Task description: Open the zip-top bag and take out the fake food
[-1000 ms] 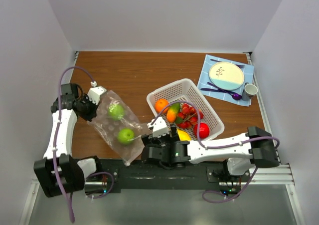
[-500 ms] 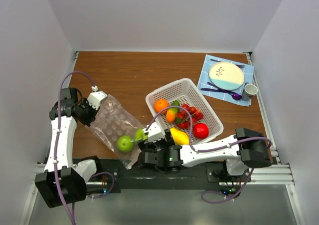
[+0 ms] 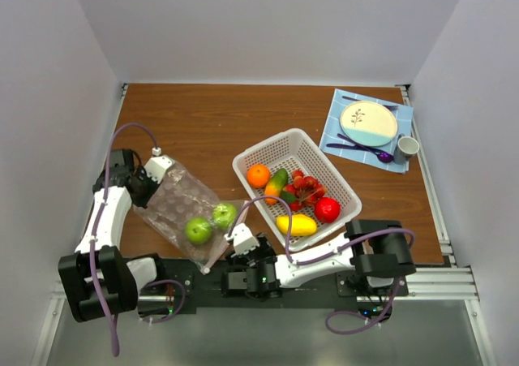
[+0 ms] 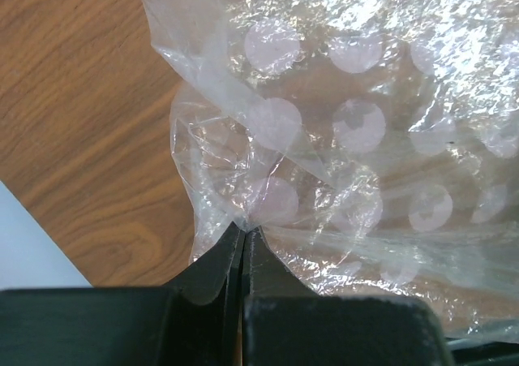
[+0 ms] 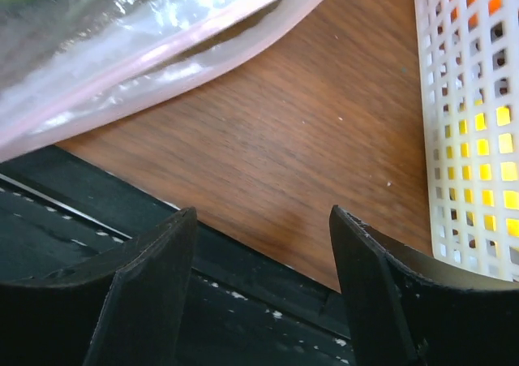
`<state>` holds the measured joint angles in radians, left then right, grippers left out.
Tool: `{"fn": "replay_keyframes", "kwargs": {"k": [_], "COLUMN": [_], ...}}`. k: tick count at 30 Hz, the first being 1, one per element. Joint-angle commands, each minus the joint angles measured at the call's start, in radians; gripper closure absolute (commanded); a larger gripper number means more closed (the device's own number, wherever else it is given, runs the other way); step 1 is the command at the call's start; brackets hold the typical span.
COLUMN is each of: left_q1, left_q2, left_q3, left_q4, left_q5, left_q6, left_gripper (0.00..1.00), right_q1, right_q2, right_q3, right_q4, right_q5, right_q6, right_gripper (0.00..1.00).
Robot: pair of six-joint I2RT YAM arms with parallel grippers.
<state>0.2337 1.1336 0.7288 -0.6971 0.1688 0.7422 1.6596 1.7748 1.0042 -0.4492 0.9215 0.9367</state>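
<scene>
Left gripper [image 4: 243, 233] pinched tight on a corner of the bag [image 3: 174, 200], which lay on the table [image 3: 219, 122] left of the basket [image 3: 263, 145]. Two green apples [image 3: 197, 230] were inside the bag. Right gripper [image 5: 261, 216] was spread, empty, near the zip strip [image 5: 186, 40].

Left of the white perforated plastic basket [image 3: 330, 170], the clear, crinkly plastic zip-top bag [image 3: 174, 204] glints along its creases. Its thin film is printed with pale matt dots, and the smooth green plastic apples [image 3: 198, 230] in it gleam glossy. The brown wood-grain table [image 3: 211, 122] under the basket has a smooth satin finish, and the blue checked cloth napkin [image 3: 335, 123] right of the basket looks matt.
</scene>
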Motion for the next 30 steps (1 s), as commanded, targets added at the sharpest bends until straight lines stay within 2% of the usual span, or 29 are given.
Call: {"fn": "replay_keyframes", "kwargs": {"k": [1, 5, 6, 8, 9, 15, 18, 19, 21, 22, 23, 26, 30], "left_q1": [0.006, 0.006, 0.006, 0.006, 0.006, 0.006, 0.006, 0.004, -0.011, -0.054, -0.078, -0.18, -0.269], "left_q2": [-0.012, -0.023, -0.024, -0.026, -0.029, -0.011, 0.021, 0.031, 0.035, 0.034, 0.031, 0.022, 0.061], "left_q3": [-0.026, -0.025, 0.006, 0.065, 0.143, 0.502, 0.625, 0.641, 0.632, 0.612, 0.55, 0.413, 0.337], "left_q4": [0.076, 0.088, 0.082, 0.035, 0.012, -0.266, -0.384, -0.415, -0.471, -0.473, -0.463, -0.365, -0.326], "left_q5": [-0.051, -0.071, -0.074, -0.065, -0.054, 0.084, 0.197, 0.295, 0.401, 0.467, 0.486, 0.482, 0.474], "left_q6": [0.008, 0.02, 0.016, 0.005, 0.0, -0.001, -0.018, -0.023, -0.035, -0.049, -0.088, -0.158, -0.164], "left_gripper": [0.98, 0.75, 0.6, 0.43, 0.35, 0.31, 0.31, 0.32, 0.34, 0.35, 0.37, 0.42, 0.46], "right_q1": [0.002, 0.002, 0.0, 0.002, 0.002, 0.002, 0.002, 0.0, 0.0, -0.003, -0.004, -0.017, -0.027], "right_q2": [-0.038, -0.058, -0.048, -0.031, -0.008, 0.008, 0.008, 0.014, 0.021, 0.026, 0.034, 0.037, 0.037], "right_q3": [0.094, 0.122, 0.134, 0.149, 0.163, 0.148, 0.129, 0.128, 0.125, 0.123, 0.122, 0.102, 0.07], "right_q4": [-0.02, -0.002, 0.001, 0.001, 0.001, 0.018, 0.047, 0.058, 0.07, 0.092, 0.105, 0.158, 0.199], "right_q5": [0.051, 0.06, 0.063, 0.063, 0.063, 0.054, 0.051, 0.051, 0.057, 0.062, 0.066, 0.071, 0.079], "right_q6": [-0.006, -0.067, -0.075, -0.084, -0.084, -0.041, -0.038, -0.041, -0.052, -0.059, -0.073, -0.095, -0.098], "right_gripper": [0.29, 0.27, 0.27, 0.28, 0.29, 0.33, 0.33, 0.33, 0.33, 0.33, 0.33, 0.33, 0.32]}}
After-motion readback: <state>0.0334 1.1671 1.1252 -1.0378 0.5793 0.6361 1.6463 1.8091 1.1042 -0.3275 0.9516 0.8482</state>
